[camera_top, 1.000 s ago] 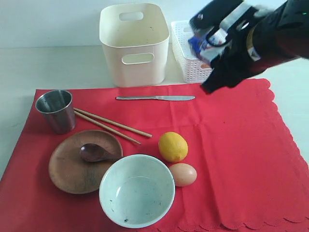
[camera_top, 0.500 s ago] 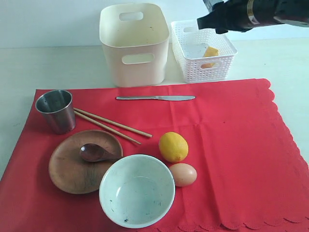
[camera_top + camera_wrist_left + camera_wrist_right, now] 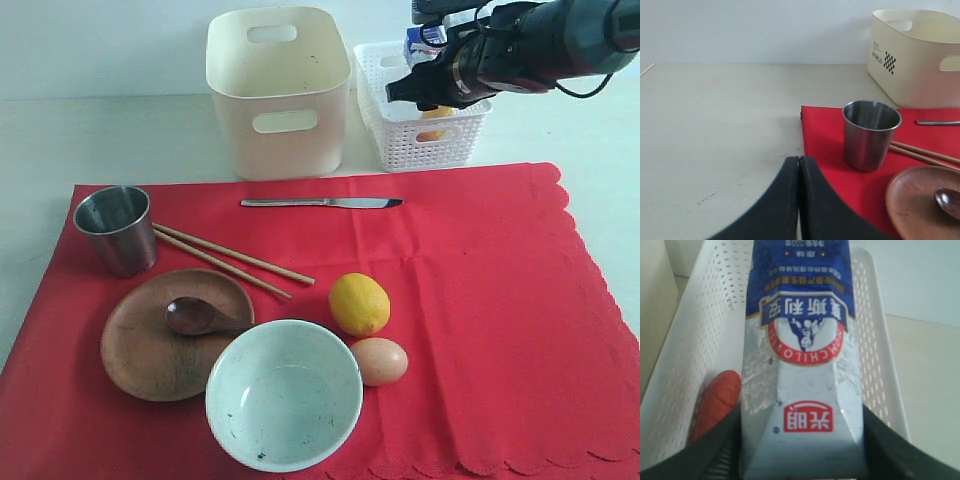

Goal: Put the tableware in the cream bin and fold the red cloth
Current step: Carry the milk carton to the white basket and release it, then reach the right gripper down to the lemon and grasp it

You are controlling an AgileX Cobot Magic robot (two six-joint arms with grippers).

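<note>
The red cloth [image 3: 480, 300] lies flat under the tableware: steel cup [image 3: 117, 228], chopsticks [image 3: 232, 260], brown plate [image 3: 150, 350] carrying the dark spoon [image 3: 195, 315], pale bowl [image 3: 284, 393] and table knife [image 3: 320, 203]. Behind the cloth stands the cream bin [image 3: 278, 90]. My right gripper [image 3: 428, 72] hangs over the white lattice basket [image 3: 420, 140], shut on a milk carton [image 3: 802, 365]. My left gripper [image 3: 799, 159] is shut with nothing in it, over bare table short of the cup [image 3: 871, 134] and the cloth's corner [image 3: 820, 130]. It does not show in the exterior view.
A lemon [image 3: 358, 303] and an egg [image 3: 379, 361] sit on the cloth beside the bowl. The basket [image 3: 680, 365] holds a red sausage [image 3: 715, 402] and an orange piece of cheese [image 3: 437, 113]. The right half of the cloth carries nothing.
My right arm carried the milk carton from above the cloth's far edge up and back, then came down over the white basket. Nothing on the cloth has moved.
</note>
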